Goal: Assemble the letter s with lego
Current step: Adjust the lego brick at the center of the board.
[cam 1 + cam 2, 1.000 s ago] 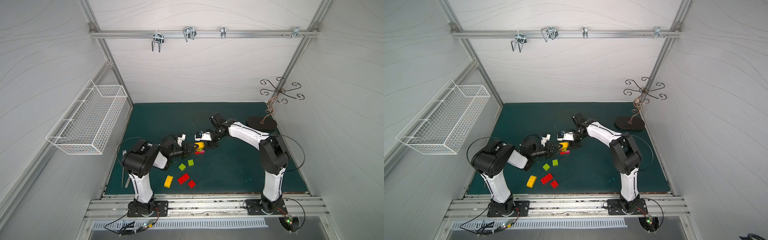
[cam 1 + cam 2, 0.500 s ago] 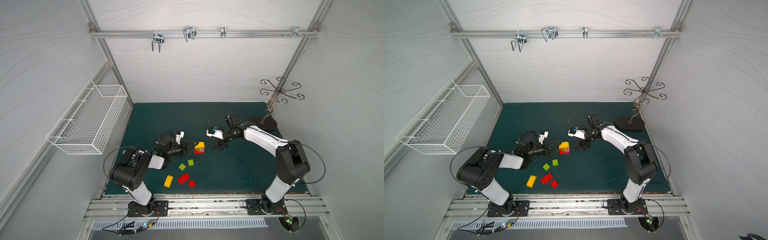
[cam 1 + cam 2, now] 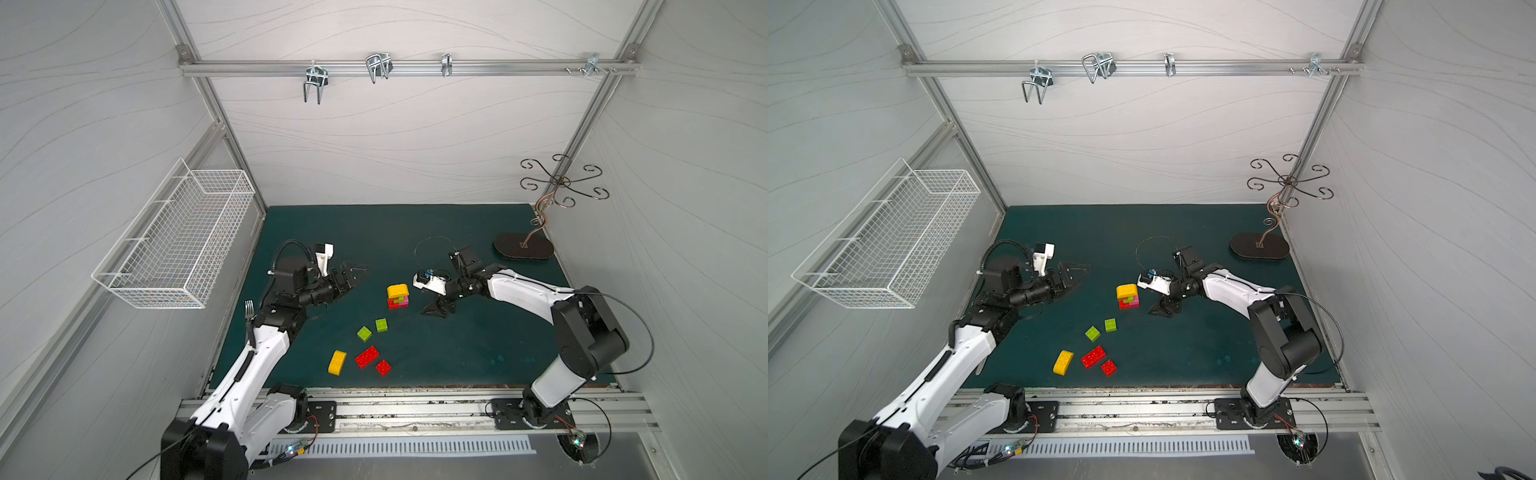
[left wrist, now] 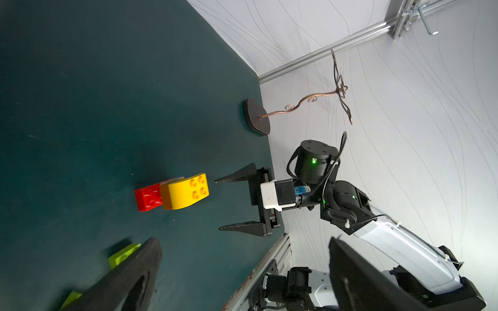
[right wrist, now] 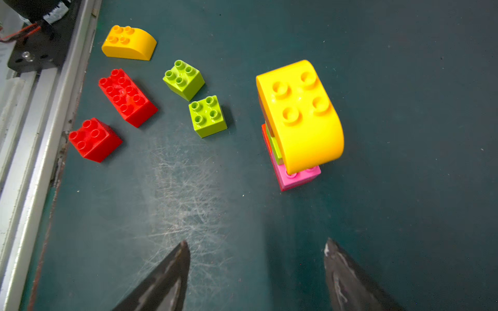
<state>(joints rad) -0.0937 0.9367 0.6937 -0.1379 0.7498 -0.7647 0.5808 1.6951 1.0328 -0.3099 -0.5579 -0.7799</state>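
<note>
Right tool (image 5: 256, 241) agape beside lego stack (image 5: 299, 115)

Both top views look steeply down from high at the front, taking in the whole desk (image 3: 457, 232). Left wrist view skims low across it, rolled sideways; right wrist view looks down closely. All share the lego stack (image 5: 299, 115).

I read no text, label, brand or number in any view. Stud tops on the yellow brick (image 5: 299, 113) are too small to tell lettering.
</note>
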